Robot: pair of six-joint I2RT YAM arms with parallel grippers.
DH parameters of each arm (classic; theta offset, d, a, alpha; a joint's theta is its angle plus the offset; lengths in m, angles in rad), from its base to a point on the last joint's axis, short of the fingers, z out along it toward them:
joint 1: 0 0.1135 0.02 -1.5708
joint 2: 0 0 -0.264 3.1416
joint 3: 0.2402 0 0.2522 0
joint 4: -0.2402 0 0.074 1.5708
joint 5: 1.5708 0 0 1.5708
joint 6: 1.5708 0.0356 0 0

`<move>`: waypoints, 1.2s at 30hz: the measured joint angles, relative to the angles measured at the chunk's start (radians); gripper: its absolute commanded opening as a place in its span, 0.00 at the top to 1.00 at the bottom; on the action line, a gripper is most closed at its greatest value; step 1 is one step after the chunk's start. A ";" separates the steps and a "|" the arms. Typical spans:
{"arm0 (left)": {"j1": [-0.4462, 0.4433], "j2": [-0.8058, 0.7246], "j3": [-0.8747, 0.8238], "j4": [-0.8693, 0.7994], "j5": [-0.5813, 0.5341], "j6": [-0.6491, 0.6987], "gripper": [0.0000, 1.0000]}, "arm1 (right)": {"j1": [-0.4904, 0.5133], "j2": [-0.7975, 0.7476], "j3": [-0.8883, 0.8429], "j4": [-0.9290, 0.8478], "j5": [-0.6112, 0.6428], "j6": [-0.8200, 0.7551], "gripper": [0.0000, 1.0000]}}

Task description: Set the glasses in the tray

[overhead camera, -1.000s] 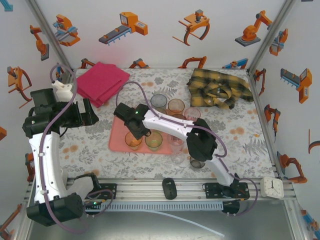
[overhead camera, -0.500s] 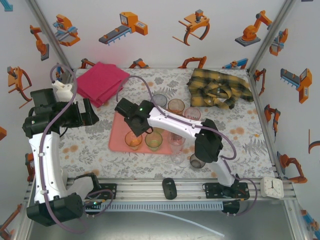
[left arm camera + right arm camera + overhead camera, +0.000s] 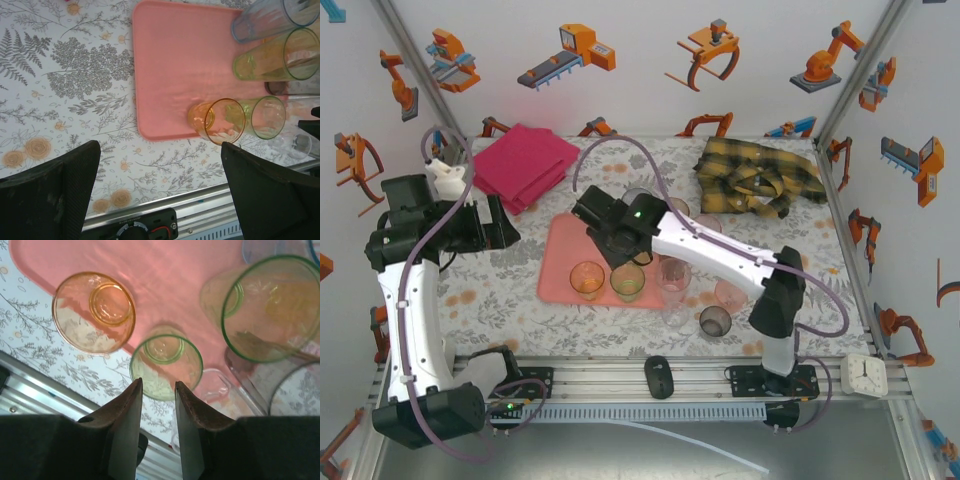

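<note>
Tray [image 3: 560, 262] is taken as reference. Two glasses are seen standing on it along its near edge: an amber glass [image 3: 586, 280] toward the near left, and a small green glass [image 3: 627, 283] just right of it, with a gap between them. A second green glass [image 3: 275, 60] is seen deeper on the tray's right side. A blue-grey glass [image 3: 270, 17] is seen beyond it at the far right corner; whether that one sits fully on the tray cannot be told. A clear glass [image 3: 673, 275] is stood on the table [image 3: 500, 290] just off the tray's right edge. A pink glass [image 3: 730, 295] and a smoky glass [image 3: 716, 321] are stood further right of the tray, well apart from it.

Right gripper [image 3: 156, 385] is held above the tray's near right part, pointed down over the small green glass. Jaws are parted only narrowly; nothing is clamped between them.

Left gripper [image 3: 160, 150] is held over the table left of the tray, clear of it. Jaws are spread wide, nothing held.

A magenta cloth [image 3: 525, 162] is laid beyond the tray's far left corner. A plaid shirt [image 3: 760, 175] is laid beyond the far right, well apart.
</note>
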 measured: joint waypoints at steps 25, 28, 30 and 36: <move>-0.153 0.204 0.237 -0.037 0.106 0.083 0.00 | -0.538 -0.422 -0.311 0.051 -0.089 0.050 0.67; -0.164 0.217 0.237 -0.023 0.102 0.068 0.00 | -0.542 -0.374 -0.306 0.073 -0.130 0.038 0.67; -0.168 0.227 0.237 -0.015 0.100 0.061 0.01 | -0.551 -0.338 -0.303 0.090 -0.154 0.034 0.67; -0.174 0.269 0.238 0.003 0.096 0.052 0.01 | -0.607 -0.239 -0.280 0.142 -0.220 0.020 0.67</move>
